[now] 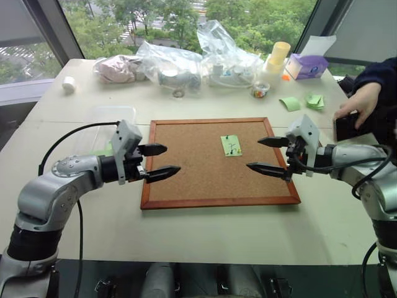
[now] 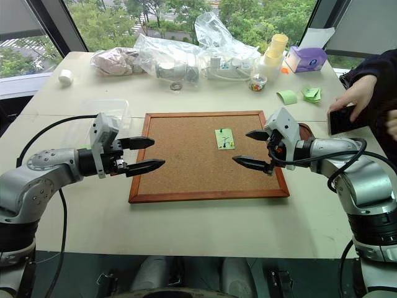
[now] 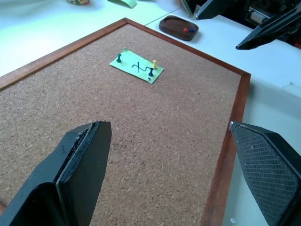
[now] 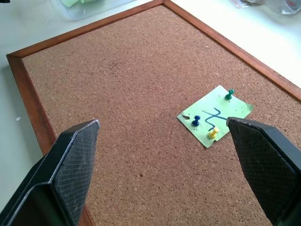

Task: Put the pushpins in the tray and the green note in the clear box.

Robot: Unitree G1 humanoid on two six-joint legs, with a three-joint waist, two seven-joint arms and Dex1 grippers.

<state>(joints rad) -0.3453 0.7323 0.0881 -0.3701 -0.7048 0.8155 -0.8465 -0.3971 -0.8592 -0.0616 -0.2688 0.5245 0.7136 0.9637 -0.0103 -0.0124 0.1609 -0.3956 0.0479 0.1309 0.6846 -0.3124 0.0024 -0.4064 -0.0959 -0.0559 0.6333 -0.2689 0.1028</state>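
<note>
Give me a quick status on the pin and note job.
Left gripper and right gripper open over the cork board. Green note pinned by three pushpins. Two pins already in tray. Nothing blocking.

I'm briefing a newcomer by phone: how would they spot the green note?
Find the wood-framed cork board mid-table. The green note lies on its right half, pinned by pushpins. Unlike the plain green papers beyond the board, it bears a dark scribble.
</note>
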